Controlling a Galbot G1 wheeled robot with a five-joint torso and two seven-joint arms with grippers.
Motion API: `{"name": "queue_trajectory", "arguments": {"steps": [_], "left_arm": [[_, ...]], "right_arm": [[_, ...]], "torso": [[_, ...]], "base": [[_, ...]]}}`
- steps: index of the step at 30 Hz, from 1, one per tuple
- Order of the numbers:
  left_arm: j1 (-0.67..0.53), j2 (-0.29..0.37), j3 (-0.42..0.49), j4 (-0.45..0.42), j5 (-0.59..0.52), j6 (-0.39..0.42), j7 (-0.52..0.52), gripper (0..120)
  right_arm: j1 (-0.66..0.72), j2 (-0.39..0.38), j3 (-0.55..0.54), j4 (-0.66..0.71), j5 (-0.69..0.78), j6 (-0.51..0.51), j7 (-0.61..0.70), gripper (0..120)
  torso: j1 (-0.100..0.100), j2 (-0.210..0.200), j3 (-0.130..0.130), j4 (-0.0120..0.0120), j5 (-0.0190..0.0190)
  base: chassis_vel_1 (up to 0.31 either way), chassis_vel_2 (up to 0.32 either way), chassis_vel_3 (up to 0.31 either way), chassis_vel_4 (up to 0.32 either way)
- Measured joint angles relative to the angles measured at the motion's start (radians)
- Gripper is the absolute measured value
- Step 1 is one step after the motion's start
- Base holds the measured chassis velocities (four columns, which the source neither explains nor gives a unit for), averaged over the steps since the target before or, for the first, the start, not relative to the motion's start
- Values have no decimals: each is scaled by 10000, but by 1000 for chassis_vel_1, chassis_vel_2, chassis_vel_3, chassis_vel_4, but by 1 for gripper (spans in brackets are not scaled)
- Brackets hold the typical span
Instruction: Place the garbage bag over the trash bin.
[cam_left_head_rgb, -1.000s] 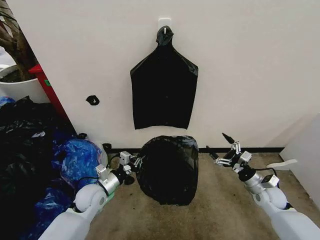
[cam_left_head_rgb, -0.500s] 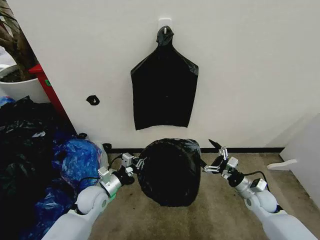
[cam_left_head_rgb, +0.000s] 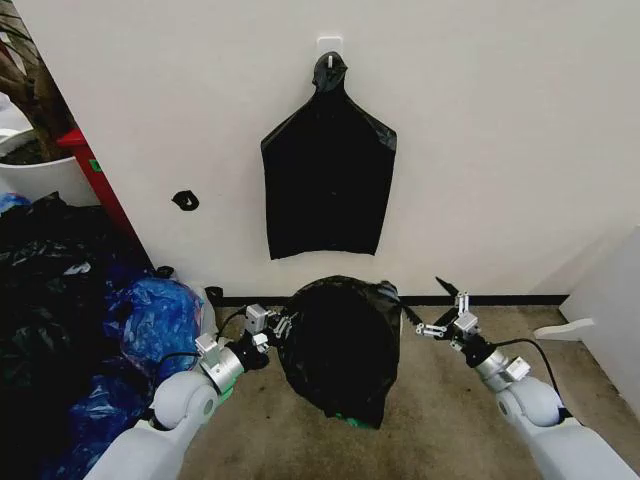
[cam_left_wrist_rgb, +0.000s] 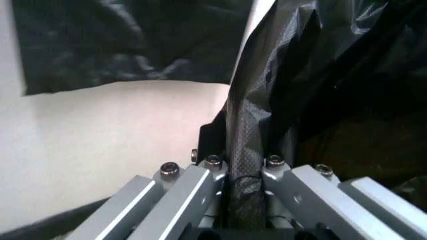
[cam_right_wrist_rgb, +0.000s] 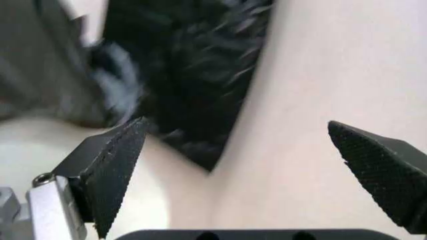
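The crinkled black garbage bag (cam_left_head_rgb: 340, 345) drapes over the trash bin on the floor by the wall. Of the bin, only a sliver of its greenish base (cam_left_head_rgb: 350, 421) peeks out under the hem. My left gripper (cam_left_head_rgb: 278, 325) sits at the bag's left edge. In the left wrist view it (cam_left_wrist_rgb: 241, 172) is shut on a fold of the garbage bag (cam_left_wrist_rgb: 243, 135). My right gripper (cam_left_head_rgb: 422, 298) hangs open just off the bag's upper right side. In the right wrist view its pads (cam_right_wrist_rgb: 110, 170) stand wide apart with nothing between them, black plastic (cam_right_wrist_rgb: 187, 75) beyond.
A flat black bag (cam_left_head_rgb: 325, 190) hangs from a wall hook above the bin. A heap of black and blue bags (cam_left_head_rgb: 90, 330) fills the floor at left, below a white plant pot (cam_left_head_rgb: 40, 178). A pale panel (cam_left_head_rgb: 612, 310) stands at right.
The right gripper came in from the right to the bag's upper right side. The bag's hem sank a little at the right, and the greenish base came into view. The left gripper kept its hold.
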Motion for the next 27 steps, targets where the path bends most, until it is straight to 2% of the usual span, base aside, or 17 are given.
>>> {"name": "queue_trajectory", "arguments": {"steps": [1,3,6,8,10,13,14,15,17,20,25,27], "left_arm": [[0,0,0,0,0,0,0,1],[-2,-66,-26,-63,-283,275,-427,1],[0,-167,-16,-257,-827,964,-1598,1],[1,-183,-2,-309,-946,1096,-1842,1],[-12,-319,104,-869,-1902,2385,-3699,1],[-129,-511,211,-1673,-3189,4696,-6222,1],[-129,-511,211,-1673,-3189,4696,-6222,1],[-153,-543,227,-1800,-3407,5150,-6636,1],[-192,-625,281,-2164,-4180,6525,-7829,1],[-94,-676,361,-2256,-4333,7107,-8323,1],[63,-881,445,-2174,-4218,7361,-8687,1],[94,-954,450,-2159,-4195,7367,-8737,10]], "right_arm": [[0,0,0,0,0,0,0,100],[25,165,-31,169,87,205,861,100],[38,444,-24,558,11,124,2656,100],[31,483,-1,627,-13,87,2838,100],[-162,643,99,1250,-123,-100,3494,100],[-553,710,37,2011,-376,-226,3588,100],[-553,710,37,2011,-376,-226,3588,100],[-622,724,7,2128,-474,-237,3589,100],[-766,808,-95,2439,-991,-237,3563,100],[-812,938,-224,2600,-1629,-179,3487,100],[-824,1041,-384,2625,-1915,-133,3330,100],[-827,1065,-409,2568,-1986,-123,3292,100]], "torso": [[0,0,0,0,0],[0,0,0,-1,0],[0,0,0,0,0],[0,0,0,1,1],[0,0,1,2,-2],[0,0,0,-2,-2],[0,0,0,-2,-2],[0,0,0,-4,-1],[0,0,0,-3,1],[0,0,0,-1,0],[0,0,0,1,-2],[0,0,0,0,-1]], "base": [[0,0,0,0],[0,0,0,0],[0,0,0,0],[0,0,0,0],[0,0,0,0],[0,0,0,0],[0,0,0,0],[0,0,0,0],[0,0,0,0],[0,0,0,0],[0,0,0,0],[0,0,0,0]]}}
